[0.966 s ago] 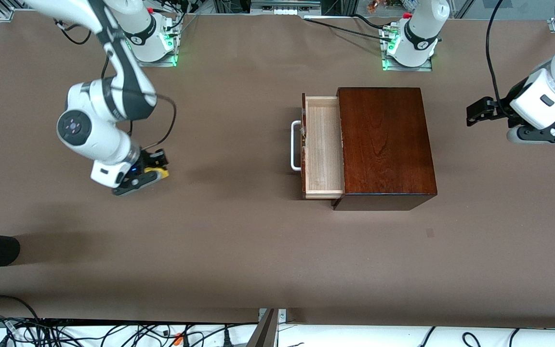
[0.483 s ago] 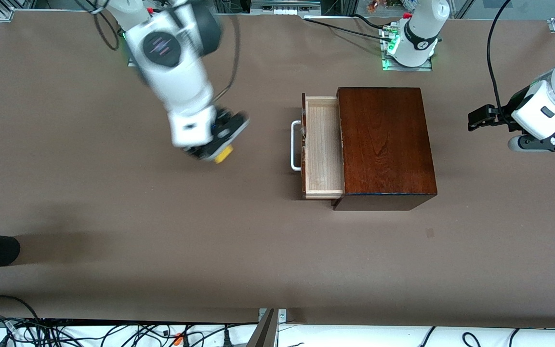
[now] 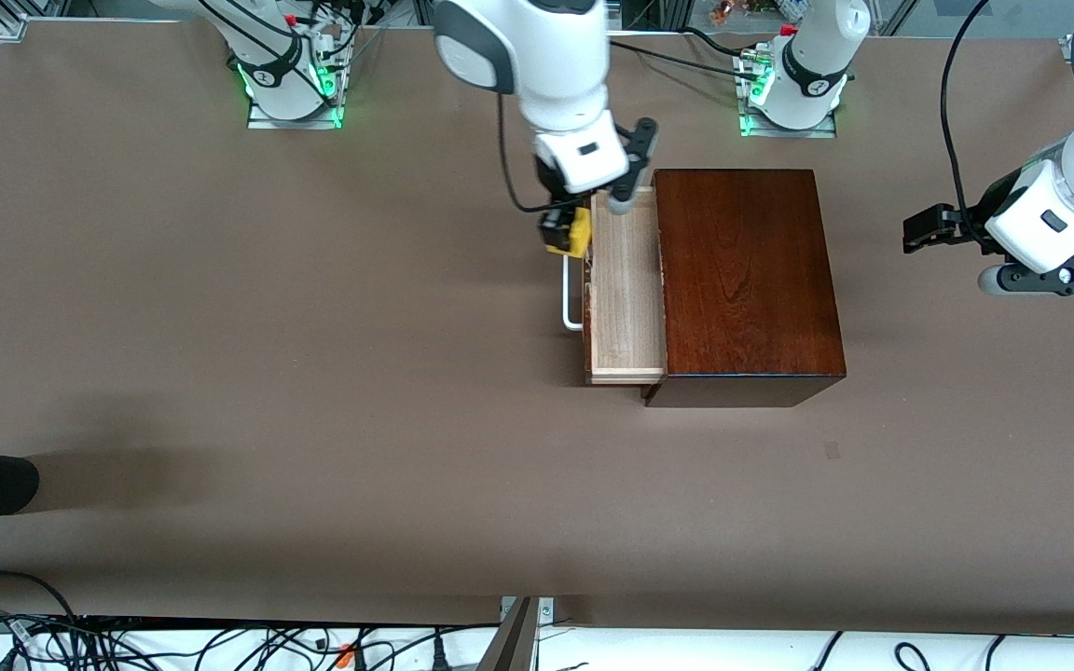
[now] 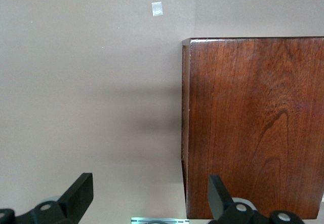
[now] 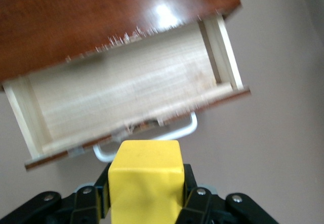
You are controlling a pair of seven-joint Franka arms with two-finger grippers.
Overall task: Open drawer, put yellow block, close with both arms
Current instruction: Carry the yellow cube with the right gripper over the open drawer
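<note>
The drawer (image 3: 627,284) stands pulled out of the mahogany box (image 3: 747,280), tray bare, white handle (image 3: 573,282) toward the right arm's end. The right gripper (image 3: 577,228) grips the yellow block (image 3: 579,231), hanging over the drawer's front edge and handle, not over the tray. Risk: letting go here would likely bounce the block off the front or handle onto the table (image 3: 313,419); it needs carrying further over the tray. Nothing else obstructs. The left gripper (image 3: 929,226) waits, fingers spread, over bare table at the left arm's end, beside the box.

yellow block (image 3: 579,231) over open drawer (image 3: 627,280)
</note>
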